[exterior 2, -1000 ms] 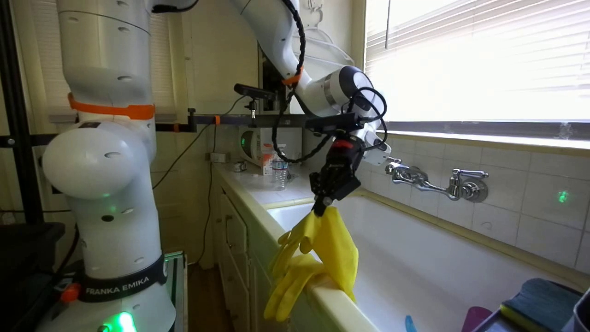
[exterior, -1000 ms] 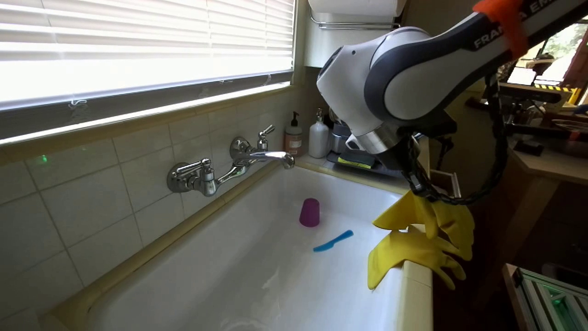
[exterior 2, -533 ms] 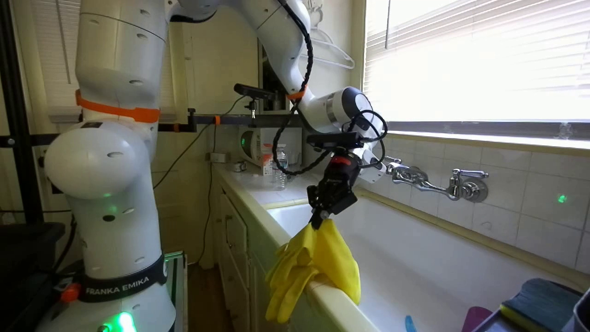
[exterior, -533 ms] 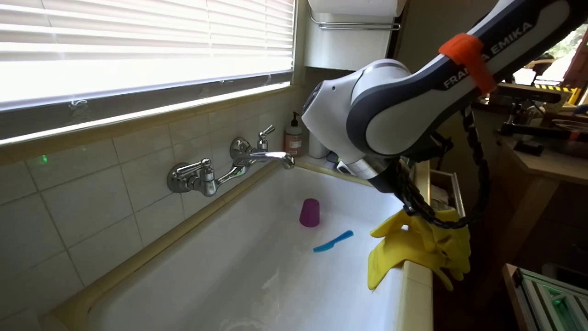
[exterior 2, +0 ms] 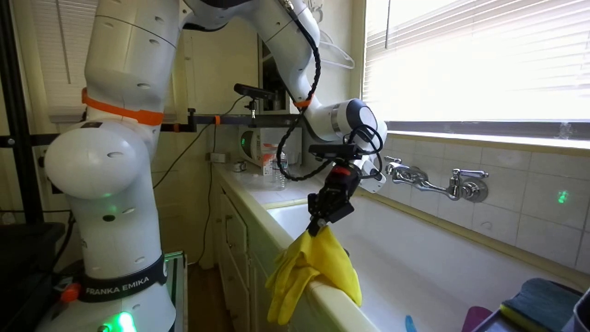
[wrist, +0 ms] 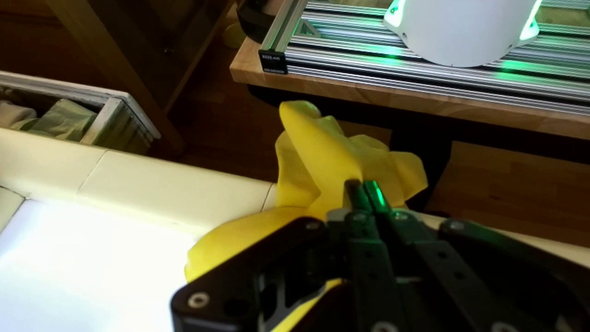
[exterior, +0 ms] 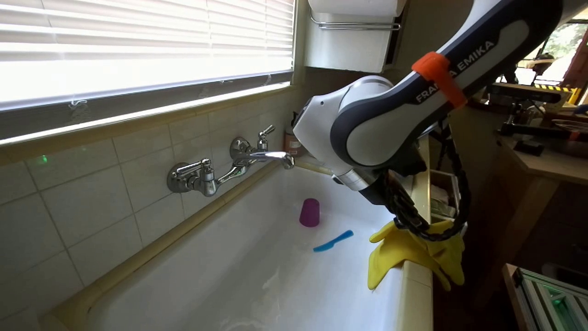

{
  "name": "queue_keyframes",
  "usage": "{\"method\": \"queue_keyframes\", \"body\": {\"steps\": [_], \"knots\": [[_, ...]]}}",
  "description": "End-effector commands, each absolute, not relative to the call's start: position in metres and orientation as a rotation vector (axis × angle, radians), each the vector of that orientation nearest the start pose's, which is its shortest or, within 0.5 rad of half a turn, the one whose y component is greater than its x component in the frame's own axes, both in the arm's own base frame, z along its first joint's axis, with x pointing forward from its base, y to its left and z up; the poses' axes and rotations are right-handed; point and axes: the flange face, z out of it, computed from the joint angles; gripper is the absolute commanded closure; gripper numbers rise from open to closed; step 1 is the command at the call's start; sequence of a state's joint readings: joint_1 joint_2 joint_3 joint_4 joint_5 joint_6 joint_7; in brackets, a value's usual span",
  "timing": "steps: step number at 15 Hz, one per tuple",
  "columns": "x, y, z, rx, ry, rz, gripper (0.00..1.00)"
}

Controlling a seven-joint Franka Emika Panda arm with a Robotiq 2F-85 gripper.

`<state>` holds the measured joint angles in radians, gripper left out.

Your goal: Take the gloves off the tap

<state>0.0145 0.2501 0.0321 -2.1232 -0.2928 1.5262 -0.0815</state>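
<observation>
Tap (exterior: pixel 236 171) bare, gloves (exterior 2: pixel 329 260) clamped in the pincer (wrist: pixel 363 186), draping the sink (exterior 2: pixel 343 316) edge! Setting-down step, I'd judge; next, let go and lift away.

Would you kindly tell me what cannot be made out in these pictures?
Wrist view: part of the yellow gloves, covered by the pincer.
Wrist view: the rest of the open drawer, cut off by the left edge.
In an exterior view: most of the blue utensil, cut off by the bottom edge.
In an exterior view: part of the bottle near the tap, behind the arm; its print is too small to read.
</observation>
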Motion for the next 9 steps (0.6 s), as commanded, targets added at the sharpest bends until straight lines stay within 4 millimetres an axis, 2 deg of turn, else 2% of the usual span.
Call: {"method": "queue_keyframes", "body": {"steps": [1, 2, 3, 4, 9], "knots": [[0.4713, -0.0048, 0.2537, -3.072, -0.307, 1.385, 0.99], [0.4711, -0.0045, 0.2521, -3.075, -0.291, 1.384, 0.99], [0.4707, -0.0044, 0.2505, -3.076, -0.282, 1.387, 0.93], [0.4708, -0.0045, 0.2488, -3.086, -0.258, 1.381, 0.72], [0.4712, -0.0055, 0.2452, -3.099, -0.21, 1.384, 0.36]]}}
